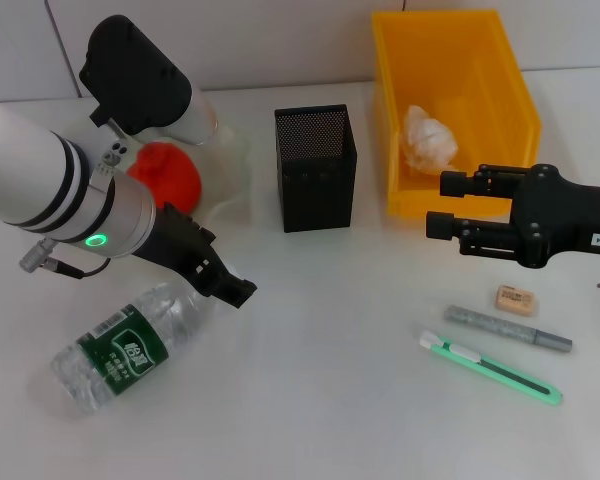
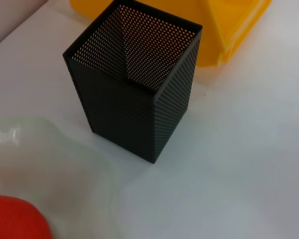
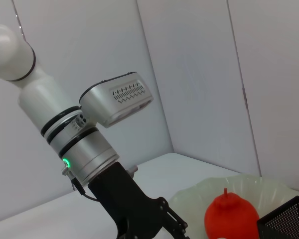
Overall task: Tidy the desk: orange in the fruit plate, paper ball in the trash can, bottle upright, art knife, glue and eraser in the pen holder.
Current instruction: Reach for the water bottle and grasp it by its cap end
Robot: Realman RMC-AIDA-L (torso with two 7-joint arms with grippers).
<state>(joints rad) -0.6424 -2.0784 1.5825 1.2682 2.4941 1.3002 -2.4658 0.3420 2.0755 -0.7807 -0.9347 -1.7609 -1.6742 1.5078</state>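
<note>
The orange (image 1: 166,174) lies in the translucent fruit plate (image 1: 232,170), also seen in the left wrist view (image 2: 14,220) and right wrist view (image 3: 231,216). A paper ball (image 1: 429,137) rests inside the yellow trash can (image 1: 500,70). The bottle (image 1: 120,349) lies on its side at the front left, with my left gripper (image 1: 235,285) just above its cap end. My right gripper (image 1: 440,203) hangs open and holds nothing at the can's front wall. The eraser (image 1: 517,300), grey glue stick (image 1: 508,328) and green art knife (image 1: 490,368) lie on the table at the front right. The black mesh pen holder (image 1: 315,167) stands in the middle.
The pen holder (image 2: 134,94) stands right beside the yellow can (image 2: 224,30) and close to the plate (image 2: 50,164). My left arm (image 3: 84,149) reaches over the plate area. A white wall runs behind the table.
</note>
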